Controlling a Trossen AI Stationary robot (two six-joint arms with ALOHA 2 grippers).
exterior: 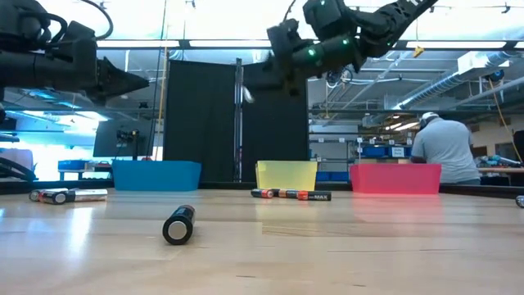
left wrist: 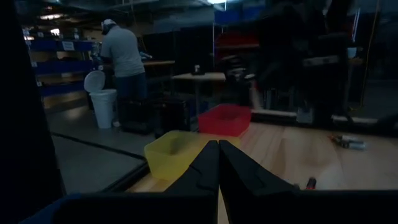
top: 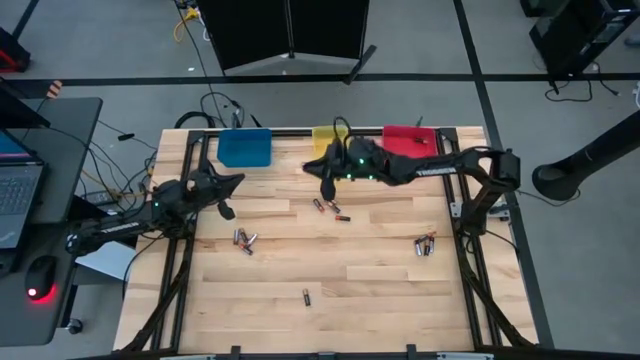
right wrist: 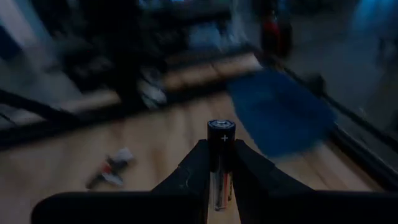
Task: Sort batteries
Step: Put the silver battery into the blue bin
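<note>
My right gripper (top: 316, 169) hangs high over the far middle of the table, between the blue bin (top: 245, 148) and the yellow bin (top: 328, 137). It is shut on one dark battery (right wrist: 221, 155). My left gripper (top: 236, 181) is shut and empty, raised near the table's left side just in front of the blue bin; its fingers (left wrist: 217, 163) are closed together. Other batteries lie on their sides on the wood: a group in the middle (top: 328, 207), a group to the left (top: 244, 240), a group to the right (top: 426, 244), and one near the front (top: 306, 296). My right gripper pinches the battery between its two fingers (right wrist: 193, 171), which lie along its length. The battery's capped end (right wrist: 221, 127) sticks out past the fingertips. The battery is lifted well clear of the table, its free end (exterior: 246, 94) showing silvery below the gripper in the low view.
Blue, yellow and red bins (top: 410, 139) stand in a row along the far edge. A laptop (top: 18, 190) and cables sit left of the table. A person (exterior: 446, 147) stands in the room beyond. Open wood lies between the battery groups.
</note>
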